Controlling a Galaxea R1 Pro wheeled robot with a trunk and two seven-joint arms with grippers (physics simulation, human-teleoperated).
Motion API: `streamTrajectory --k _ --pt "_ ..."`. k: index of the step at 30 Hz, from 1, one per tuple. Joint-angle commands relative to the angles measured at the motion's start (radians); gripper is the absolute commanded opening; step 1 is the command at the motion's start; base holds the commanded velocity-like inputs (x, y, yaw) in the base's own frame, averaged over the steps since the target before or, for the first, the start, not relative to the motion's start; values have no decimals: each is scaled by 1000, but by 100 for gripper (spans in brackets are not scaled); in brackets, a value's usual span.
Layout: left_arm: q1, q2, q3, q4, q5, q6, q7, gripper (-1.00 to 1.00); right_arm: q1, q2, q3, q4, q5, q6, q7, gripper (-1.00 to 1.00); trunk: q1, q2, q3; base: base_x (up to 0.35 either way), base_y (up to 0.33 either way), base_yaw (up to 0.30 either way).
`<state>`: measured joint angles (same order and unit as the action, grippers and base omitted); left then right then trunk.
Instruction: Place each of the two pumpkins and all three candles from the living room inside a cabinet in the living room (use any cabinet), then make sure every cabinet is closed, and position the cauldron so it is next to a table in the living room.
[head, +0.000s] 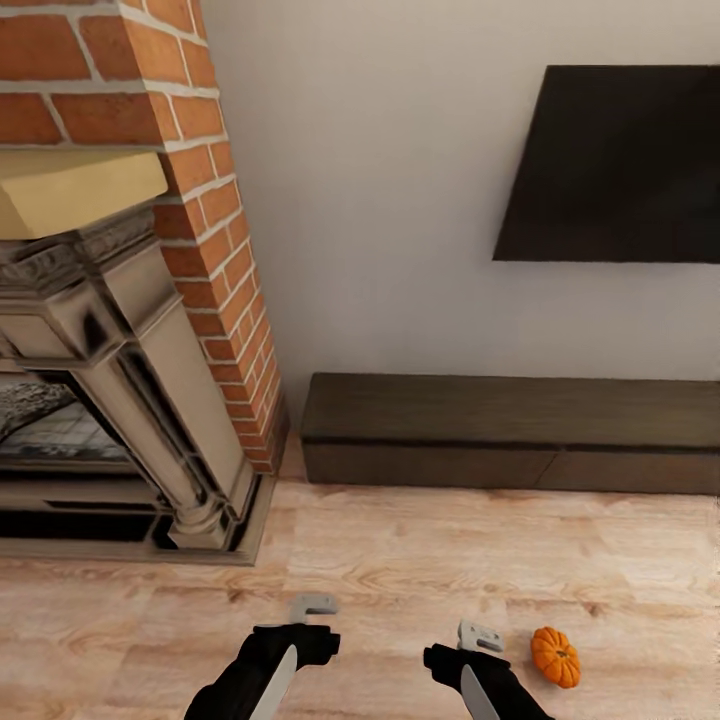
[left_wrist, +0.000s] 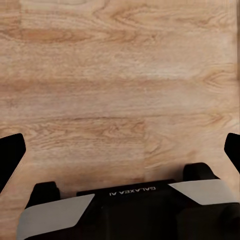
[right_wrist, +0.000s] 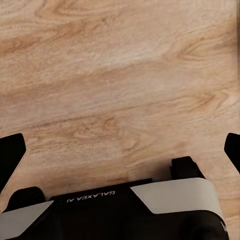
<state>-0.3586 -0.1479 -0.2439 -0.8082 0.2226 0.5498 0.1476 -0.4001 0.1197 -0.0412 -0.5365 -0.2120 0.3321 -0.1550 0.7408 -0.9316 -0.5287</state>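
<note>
Living room scene, robot facing the wall. The cabinet (head: 510, 432), a long, low unit of dark brown wood, stood against the pale wall with its fronts flush and shut. A black TV (head: 615, 165) hung on the wall above the cabinet. Beside the cabinet's end rose a red brick fireplace (head: 190, 250) with a carved stone surround and a pale wooden mantel.

1 pumpkin (head: 555, 656), small, ribbed and bright orange, lay on the light plank floor (head: 400, 560), well in front of the cabinet and apart from it. The right gripper (head: 478, 636) hung just beside the pumpkin, on the side toward the fireplace, without touching it. The left gripper (head: 312, 606) hung farther toward the fireplace, likewise in front of the cabinet and above bare floor.

In the left wrist view, the left gripper's fingers (left_wrist: 11, 156) stood wide apart at the frame edges, so the jaws were released, with plain floor boards between them. In the right wrist view, the right gripper's fingers (right_wrist: 12, 154) were spread the same way, jaws released and holding nothing.
</note>
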Motion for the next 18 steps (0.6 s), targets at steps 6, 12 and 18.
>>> streamTrajectory --k 6,12,18 --pt "0 1 -2 -2 11 4 9 100 0 1 -2 -2 -9 1 -4 100 1 -1 -6 188 5 -235" --pt "0 1 -2 -2 12 4 8 100 0 2 -2 -2 -8 1 -4 100 1 -1 -6 17 0 -270" --pt "0 1 -1 -2 12 4 7 100 0 3 -2 -2 -6 0 -3 100 1 -1 -1 125 93 -269"
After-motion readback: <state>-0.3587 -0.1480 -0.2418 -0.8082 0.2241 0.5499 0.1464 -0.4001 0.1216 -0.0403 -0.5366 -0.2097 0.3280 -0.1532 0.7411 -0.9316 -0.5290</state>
